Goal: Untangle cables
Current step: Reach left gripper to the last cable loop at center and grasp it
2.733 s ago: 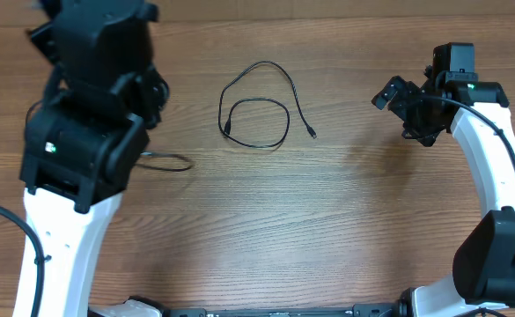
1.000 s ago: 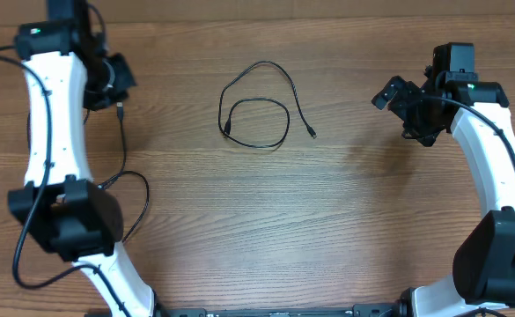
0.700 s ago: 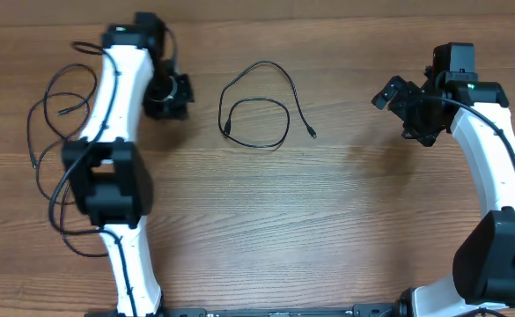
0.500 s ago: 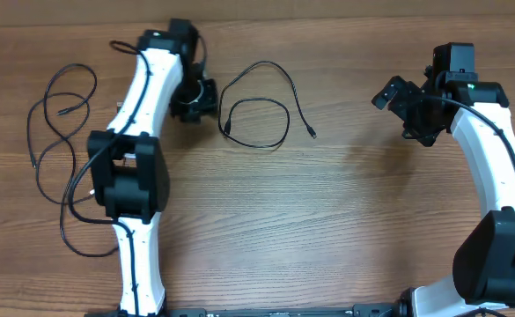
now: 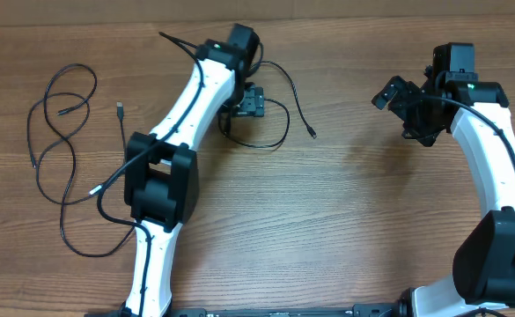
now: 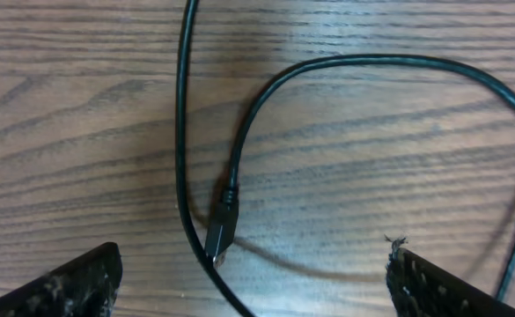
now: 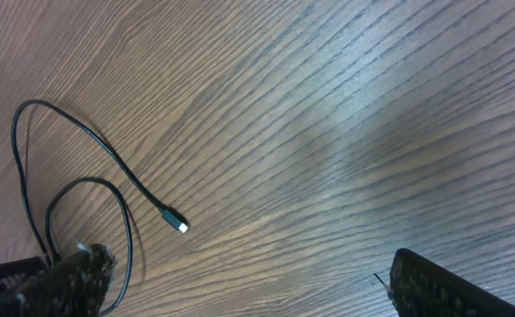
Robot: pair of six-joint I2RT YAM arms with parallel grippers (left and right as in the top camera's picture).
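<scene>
Because the cable (image 5: 287, 123) in the middle of the bench (image 5: 327, 229) is thin, light and floppy, it will bend and slide if pushed, so the best place to pinch it is the stiff little plug (image 6: 220, 233) or the cord right next to it. The left hand (image 5: 251, 100) hangs just over that plug, wide open and holding nothing, and the right hand (image 5: 398, 95) is wide open and empty too, well off to the side. The other cable (image 5: 95, 84) lies at the left end of the bench.
</scene>
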